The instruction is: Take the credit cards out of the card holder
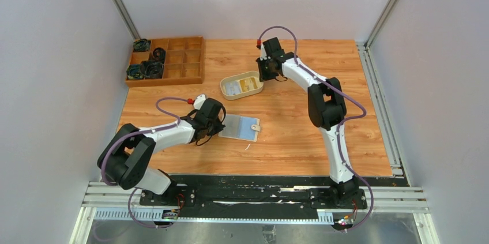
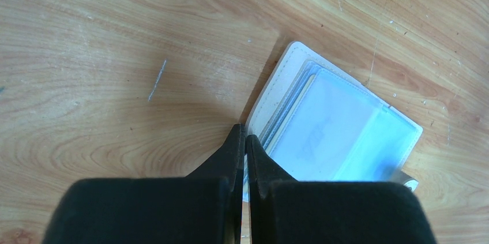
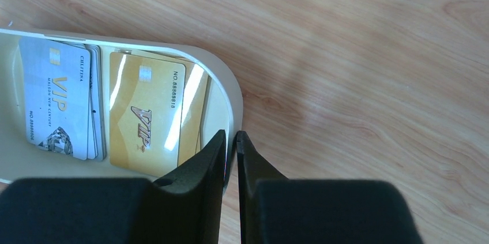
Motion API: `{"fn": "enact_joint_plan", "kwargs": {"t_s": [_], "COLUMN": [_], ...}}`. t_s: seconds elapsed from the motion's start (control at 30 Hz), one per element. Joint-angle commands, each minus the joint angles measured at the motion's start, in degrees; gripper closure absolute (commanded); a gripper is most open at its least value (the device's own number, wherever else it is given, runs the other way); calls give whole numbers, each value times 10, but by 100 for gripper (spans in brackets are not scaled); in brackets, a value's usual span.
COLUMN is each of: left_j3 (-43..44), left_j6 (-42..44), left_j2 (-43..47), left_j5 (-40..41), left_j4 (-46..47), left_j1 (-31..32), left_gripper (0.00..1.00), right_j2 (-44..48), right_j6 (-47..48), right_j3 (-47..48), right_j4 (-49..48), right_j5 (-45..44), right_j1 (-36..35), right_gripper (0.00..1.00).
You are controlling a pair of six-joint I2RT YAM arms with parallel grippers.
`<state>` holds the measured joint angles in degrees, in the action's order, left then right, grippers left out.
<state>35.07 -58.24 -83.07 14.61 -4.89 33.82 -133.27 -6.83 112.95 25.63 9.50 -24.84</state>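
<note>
The card holder lies open and flat on the wooden table, its pale-blue clear sleeves facing up. My left gripper is shut on the holder's cream left edge. The credit cards lie in an oval beige tray: a pale whitish stack beside a yellow stack. My right gripper is shut on the tray's right rim. I cannot tell whether any card is still in the sleeves.
A wooden compartment box stands at the back left with dark round parts in its left cells. Grey walls close in the table on the left, right and back.
</note>
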Motion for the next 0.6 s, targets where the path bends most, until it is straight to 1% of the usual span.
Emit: {"fn": "enact_joint_plan", "kwargs": {"t_s": [0.0,0.23,0.33,0.47,0.57], "left_j3": [-10,2,8,14,17], "left_j6": [17,19,20,15,8], "left_j2": [-29,-35,-39,-39,-39], "left_j5": [1,-2,-4,-7,-17], "left_j4": [-64,-66,-68,-67,-63], "left_j1": [-4,-4,-4,-4,-3], "left_gripper": [100,100,100,100,100], "right_j2": [25,86,116,156,181], "right_j6": [3,-12,-26,-63,-109], "right_j3": [-32,-117,-169,-237,-283], "right_j4": [17,16,10,-12,-27], "right_j5": [-22,-33,-36,-40,-38], "right_j1": [2,14,22,30,35], "right_gripper": [85,87,88,89,89]}}
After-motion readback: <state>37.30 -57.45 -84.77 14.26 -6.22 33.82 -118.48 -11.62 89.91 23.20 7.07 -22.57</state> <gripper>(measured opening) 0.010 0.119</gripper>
